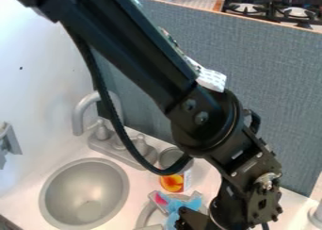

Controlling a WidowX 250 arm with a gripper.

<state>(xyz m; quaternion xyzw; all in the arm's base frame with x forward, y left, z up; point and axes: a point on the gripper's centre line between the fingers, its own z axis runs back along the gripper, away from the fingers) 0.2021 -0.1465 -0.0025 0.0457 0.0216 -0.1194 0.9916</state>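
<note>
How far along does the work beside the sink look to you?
Nothing is clearly finished; the can stands near the faucet. In progress: the gripper is above the counter, near the blue object; I cannot tell whether it holds it. Probably left: finishing with that object, beside the sink.

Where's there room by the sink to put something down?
There's a bare white strip between the round sink and the can, and another right of the arm, below the gray panel. It's crowded around the can, the blue thing and the arm's lower end.
</note>
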